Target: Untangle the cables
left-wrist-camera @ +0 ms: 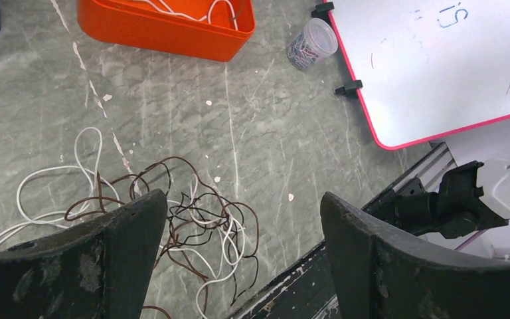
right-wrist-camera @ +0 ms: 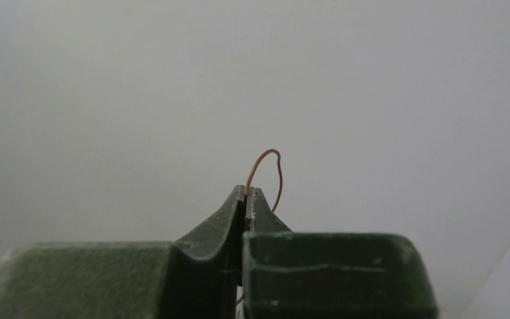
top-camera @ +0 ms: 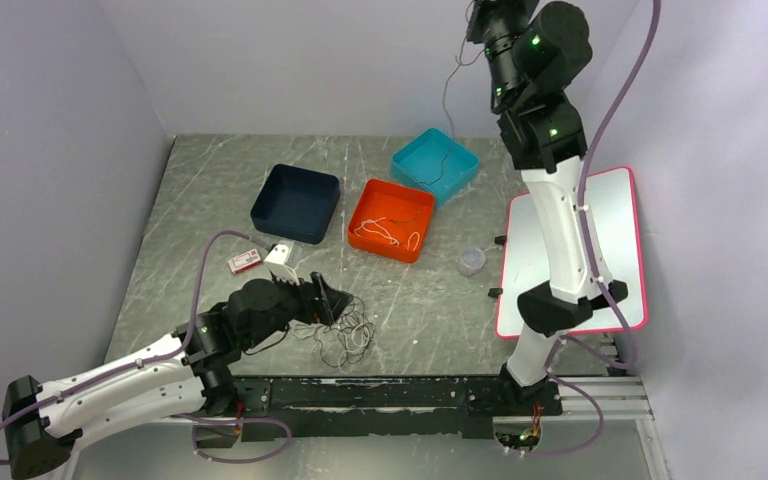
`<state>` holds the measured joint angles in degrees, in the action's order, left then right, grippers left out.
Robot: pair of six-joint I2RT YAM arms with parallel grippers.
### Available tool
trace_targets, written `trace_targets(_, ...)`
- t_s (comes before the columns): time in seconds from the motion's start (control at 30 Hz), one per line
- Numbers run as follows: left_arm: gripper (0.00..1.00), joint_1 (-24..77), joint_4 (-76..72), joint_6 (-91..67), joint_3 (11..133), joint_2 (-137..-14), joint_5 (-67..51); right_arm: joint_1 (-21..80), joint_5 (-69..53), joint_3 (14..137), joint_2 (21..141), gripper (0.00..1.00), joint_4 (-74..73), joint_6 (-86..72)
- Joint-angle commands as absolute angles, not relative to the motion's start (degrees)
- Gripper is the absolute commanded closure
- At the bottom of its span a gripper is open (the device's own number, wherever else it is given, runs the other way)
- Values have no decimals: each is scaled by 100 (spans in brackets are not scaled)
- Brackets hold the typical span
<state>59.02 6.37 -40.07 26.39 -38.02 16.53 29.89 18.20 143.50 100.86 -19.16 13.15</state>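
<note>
While the left claw (top-camera: 328,298) hangs low over the near part of the tabletop (top-camera: 210,180), its jaws spread wide with nothing between them, the tangle (top-camera: 345,338) of brown, black and white cables lies just beneath and beside it. That wide stance looks meant for coming down onto one strand of the knot. One white loop (left-wrist-camera: 86,166) trails out to the tangle's edge and may be the easiest to pull clear

Further back stands a navy bin (top-camera: 296,203), then an orange bin (top-camera: 360,208) holding a few white cables (top-camera: 388,232), which suggests sorting by colour. Beside it a teal bin (top-camera: 412,152) has a dark strand (top-camera: 442,165) in it, and a small clear cup (top-camera: 472,261) stands nearer

High above the teal bin, the right claw (top-camera: 482,18) is pinched tight on a brown cable (right-wrist-camera: 267,166), a short loop poking past its fingertips. The rest hangs down towards the teal bin, likely lifted so that it dangles free of the others. Whether its lower end is the strand in that bin I cannot tell

At the right edge a pink-rimmed whiteboard (top-camera: 615,215) lies flat
</note>
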Motion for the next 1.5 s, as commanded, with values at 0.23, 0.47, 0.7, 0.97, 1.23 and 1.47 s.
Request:
trace_targets(0.23, 10, 5897, 703, -4078, 2660, -3721, 1529, 1434, -584, 14793, 10630, 100, -1155, -377)
trace_targets(0.47, 10, 5898, 609, -4096, 2688, -3851, 1523, 1129, -1063, 14712, 10971, 100, -879, -741)
trace_targets(0.7, 10, 5902, 612, -4126, 2668, -3910, 1479, 908, -1525, 14053, 11480, 100, -1152, -706)
trace_targets(0.97, 11, 5899, 642, -4223, 2573, -3816, 1481, 905, -1259, 12363, 11293, 100, -846, -634)
trace_targets(1.23, 11, 5902, 670, -4262, 2591, -3924, 1440, 897, -1082, 12295, 11863, 100, -1274, -507)
trace_targets(1.47, 10, 5897, 561, -4289, 2521, -3964, 1365, 896, -1422, 12636, 12618, 99, -1504, -527)
